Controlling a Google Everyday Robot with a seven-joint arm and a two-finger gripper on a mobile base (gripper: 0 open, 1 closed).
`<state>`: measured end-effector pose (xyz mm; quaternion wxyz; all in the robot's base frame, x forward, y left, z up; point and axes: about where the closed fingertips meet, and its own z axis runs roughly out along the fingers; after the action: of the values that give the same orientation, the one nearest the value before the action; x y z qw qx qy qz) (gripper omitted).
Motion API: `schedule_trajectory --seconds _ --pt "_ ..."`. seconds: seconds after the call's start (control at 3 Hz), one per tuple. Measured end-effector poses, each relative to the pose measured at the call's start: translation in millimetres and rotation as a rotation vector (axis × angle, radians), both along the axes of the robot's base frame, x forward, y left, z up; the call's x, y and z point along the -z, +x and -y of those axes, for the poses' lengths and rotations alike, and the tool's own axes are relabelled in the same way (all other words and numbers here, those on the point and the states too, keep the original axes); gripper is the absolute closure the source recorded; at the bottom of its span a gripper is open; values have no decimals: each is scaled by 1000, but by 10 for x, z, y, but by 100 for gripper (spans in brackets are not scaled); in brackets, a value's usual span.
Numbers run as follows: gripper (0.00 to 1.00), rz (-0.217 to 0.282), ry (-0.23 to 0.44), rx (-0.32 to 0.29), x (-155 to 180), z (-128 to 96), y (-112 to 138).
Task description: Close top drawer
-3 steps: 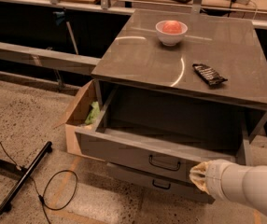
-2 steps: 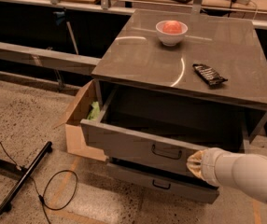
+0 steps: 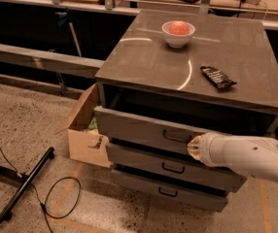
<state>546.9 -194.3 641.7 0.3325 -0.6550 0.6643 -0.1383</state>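
Observation:
The top drawer (image 3: 139,128) of the grey cabinet is a wide grey front with a small black loop handle (image 3: 176,137). It stands partly out from the cabinet body, with a dark gap above it. My gripper (image 3: 194,146) is at the end of the white arm coming in from the right. Its tip rests against the drawer front just right of the handle. The two slimmer drawers (image 3: 168,168) below are stepped out a little.
A white bowl with a red object (image 3: 178,33) and a dark snack bar (image 3: 217,77) sit on the cabinet top (image 3: 144,62). An open cardboard box (image 3: 84,130) stands at the cabinet's left. A black stand leg and cable (image 3: 27,183) lie on the floor.
The top drawer has slid from wide open to partly open. My arm followed it inward, staying against the drawer front.

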Motion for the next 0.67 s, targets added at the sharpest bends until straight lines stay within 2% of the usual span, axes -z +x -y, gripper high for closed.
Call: schedule_trajectory --seconds 0.33,0.67 --pt "100 9 -12 -20 70 -37 238" --pt "100 -8 -20 -25 101 6 261"
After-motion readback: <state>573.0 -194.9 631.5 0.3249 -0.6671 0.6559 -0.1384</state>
